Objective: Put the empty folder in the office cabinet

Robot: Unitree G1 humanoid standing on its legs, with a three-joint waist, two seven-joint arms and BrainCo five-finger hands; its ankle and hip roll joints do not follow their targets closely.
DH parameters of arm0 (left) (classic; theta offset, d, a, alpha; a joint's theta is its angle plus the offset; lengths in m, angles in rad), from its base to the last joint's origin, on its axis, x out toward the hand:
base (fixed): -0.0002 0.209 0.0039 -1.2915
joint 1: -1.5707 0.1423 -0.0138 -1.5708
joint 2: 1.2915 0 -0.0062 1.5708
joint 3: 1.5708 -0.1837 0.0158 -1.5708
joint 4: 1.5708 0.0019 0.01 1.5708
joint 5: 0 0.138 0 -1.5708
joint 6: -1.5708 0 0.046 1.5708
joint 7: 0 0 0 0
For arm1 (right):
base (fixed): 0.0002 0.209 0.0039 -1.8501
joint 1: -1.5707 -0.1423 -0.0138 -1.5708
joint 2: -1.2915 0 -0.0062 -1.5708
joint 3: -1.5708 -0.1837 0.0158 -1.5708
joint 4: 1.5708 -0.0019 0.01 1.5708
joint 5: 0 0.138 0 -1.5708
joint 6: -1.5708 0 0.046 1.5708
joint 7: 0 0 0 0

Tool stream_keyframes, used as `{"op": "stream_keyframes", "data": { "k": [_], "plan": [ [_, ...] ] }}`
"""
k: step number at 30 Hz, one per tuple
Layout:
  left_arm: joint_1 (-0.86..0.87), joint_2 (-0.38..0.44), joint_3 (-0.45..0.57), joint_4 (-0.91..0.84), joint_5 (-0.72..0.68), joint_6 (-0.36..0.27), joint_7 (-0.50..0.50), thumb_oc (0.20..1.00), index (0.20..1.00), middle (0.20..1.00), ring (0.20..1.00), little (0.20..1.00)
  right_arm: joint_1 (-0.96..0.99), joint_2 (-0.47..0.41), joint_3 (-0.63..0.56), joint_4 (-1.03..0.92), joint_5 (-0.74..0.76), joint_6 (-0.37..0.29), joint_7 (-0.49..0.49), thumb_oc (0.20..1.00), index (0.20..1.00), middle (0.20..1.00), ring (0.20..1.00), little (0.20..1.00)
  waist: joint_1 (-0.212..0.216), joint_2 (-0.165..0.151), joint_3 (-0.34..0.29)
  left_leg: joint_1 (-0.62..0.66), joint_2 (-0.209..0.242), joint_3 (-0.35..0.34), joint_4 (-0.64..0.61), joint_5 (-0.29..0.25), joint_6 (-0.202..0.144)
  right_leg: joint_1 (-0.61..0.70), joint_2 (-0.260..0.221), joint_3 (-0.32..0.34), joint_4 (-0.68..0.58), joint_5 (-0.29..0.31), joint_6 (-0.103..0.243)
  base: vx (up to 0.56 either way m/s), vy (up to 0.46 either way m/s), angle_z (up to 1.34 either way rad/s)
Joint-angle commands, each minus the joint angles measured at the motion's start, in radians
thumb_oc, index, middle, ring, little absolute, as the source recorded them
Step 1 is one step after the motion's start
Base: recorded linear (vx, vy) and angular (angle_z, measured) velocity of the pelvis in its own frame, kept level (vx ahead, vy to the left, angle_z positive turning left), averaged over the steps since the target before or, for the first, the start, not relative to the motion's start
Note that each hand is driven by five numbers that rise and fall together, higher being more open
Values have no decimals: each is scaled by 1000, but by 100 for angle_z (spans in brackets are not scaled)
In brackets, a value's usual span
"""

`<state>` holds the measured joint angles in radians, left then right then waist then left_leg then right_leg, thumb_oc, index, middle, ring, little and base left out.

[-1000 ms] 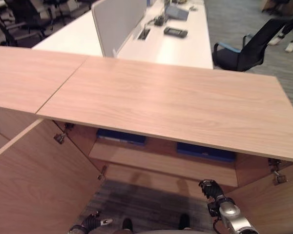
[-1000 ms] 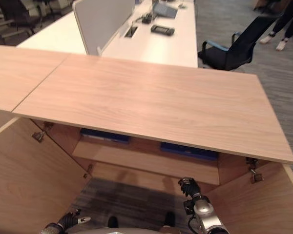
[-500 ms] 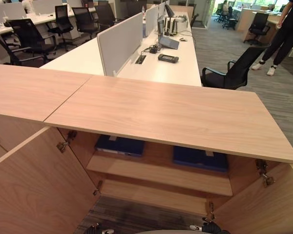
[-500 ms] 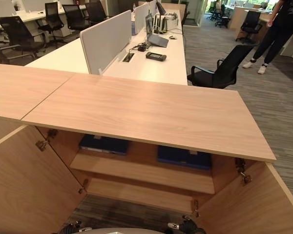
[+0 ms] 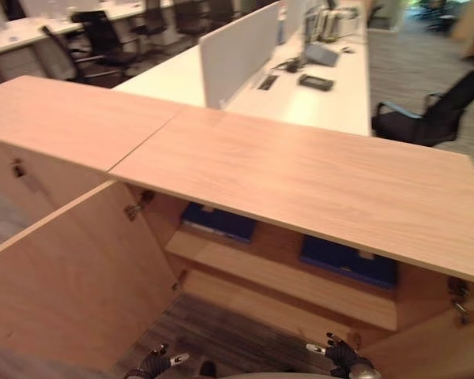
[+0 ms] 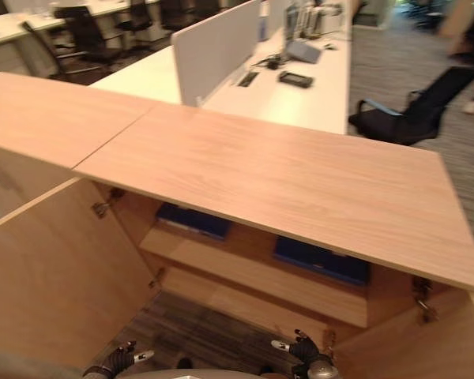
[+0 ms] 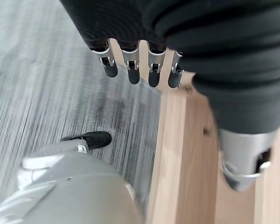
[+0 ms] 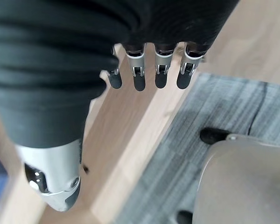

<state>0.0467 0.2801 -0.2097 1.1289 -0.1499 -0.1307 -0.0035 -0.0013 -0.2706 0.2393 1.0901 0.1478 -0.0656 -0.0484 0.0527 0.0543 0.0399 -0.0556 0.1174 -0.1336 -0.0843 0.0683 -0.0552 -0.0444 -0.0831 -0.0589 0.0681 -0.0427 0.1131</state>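
The office cabinet (image 5: 300, 174) stands in front of me with both doors swung wide. Two dark blue folders lie flat on its upper shelf (image 5: 276, 272), one on the left (image 5: 217, 221) and one on the right (image 5: 347, 260). My left hand (image 5: 154, 363) hangs low near the floor in front of the left door (image 5: 71, 276), open and holding nothing; its fingers (image 7: 130, 70) slant downward. My right hand (image 5: 340, 357) hangs low by the cabinet's bottom board, open too, its straight fingers (image 8: 149, 70) holding nothing.
The right door (image 6: 426, 347) stands out toward me at the lower right. Behind the cabinet are white desks with a grey divider (image 5: 241, 47) and a black office chair (image 5: 430, 118). Grey carpet (image 7: 46, 84) lies between the doors.
The camera has swung, shifting the whole picture. My right hand, raised in front of the lower shelf a second ago, has dropped to the view's bottom edge. The folders have not moved.
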Motion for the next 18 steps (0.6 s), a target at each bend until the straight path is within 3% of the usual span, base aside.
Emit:
{"op": "stream_keyframes", "data": {
  "k": [1,4,7,8,9,10,12,13,18],
  "plan": [
    [-71,28,56,-36,-71,-38,16,1000,1000,1000,1000,1000,-32,-7,19,-84,11,-40,-19,1000,1000,1000,1000,1000,4,-42,42,37,-68,-23,13,-14,-34,67,-11,-5,-6,-42,22,-56,-101,29],
    [-78,16,52,-39,-85,-41,14,1000,1000,1000,1000,1000,-49,-37,26,-80,-3,-48,-26,1000,1000,1000,1000,1000,28,-27,60,-10,-61,-45,21,19,-74,95,-8,-70,-61,-39,11,-103,-93,47],
    [-82,11,55,-52,-99,-42,18,1000,1000,1000,1000,1000,-56,-55,27,-90,-9,-49,-30,1000,1000,1000,1000,1000,39,-28,78,-48,-52,-19,56,30,-84,108,-16,-110,-67,-42,9,-97,-21,47],
    [-81,8,56,-62,-105,-39,17,1000,1000,1000,1000,1000,-63,-65,28,-98,-11,-48,-32,1000,1000,1000,1000,1000,36,-31,87,-67,-32,41,81,33,-79,108,-26,-135,-62,-43,7,-175,31,84],
    [-80,8,53,-95,-103,-35,10,1000,1000,1000,1000,1000,-75,-73,29,-106,-13,-42,-34,1000,1000,1000,1000,1000,16,-38,88,-67,36,227,115,33,-68,97,-43,-190,-51,-39,5,-220,35,96],
    [-75,13,53,-109,-98,-35,8,1000,1000,1000,1000,1000,-78,-74,29,-107,-12,-40,-35,1000,1000,1000,1000,1000,10,-44,90,-57,71,312,151,17,-68,99,-53,-215,-43,-41,3,-164,21,101],
    [-71,16,53,-118,-94,-34,5,1000,1000,1000,1000,1000,-77,-75,26,-113,-11,-39,-35,1000,1000,1000,1000,1000,7,-47,86,-57,89,346,176,8,-69,93,-59,-230,-42,-34,0,-78,17,87],
    [-67,20,57,-120,-93,-34,6,1000,1000,1000,1000,1000,-77,-75,22,-117,-4,-39,-33,1000,1000,1000,1000,1000,6,-56,86,-46,105,346,226,-21,-74,111,-77,-262,-42,-28,-2,-57,43,72],
    [-79,23,63,-111,-94,-33,14,1000,1000,1000,1000,1000,-77,-66,26,-117,-2,-34,-29,1000,1000,1000,1000,1000,11,-60,67,-7,91,312,192,-44,-82,135,-91,-307,-74,1,9,24,61,70]
  ]
}}
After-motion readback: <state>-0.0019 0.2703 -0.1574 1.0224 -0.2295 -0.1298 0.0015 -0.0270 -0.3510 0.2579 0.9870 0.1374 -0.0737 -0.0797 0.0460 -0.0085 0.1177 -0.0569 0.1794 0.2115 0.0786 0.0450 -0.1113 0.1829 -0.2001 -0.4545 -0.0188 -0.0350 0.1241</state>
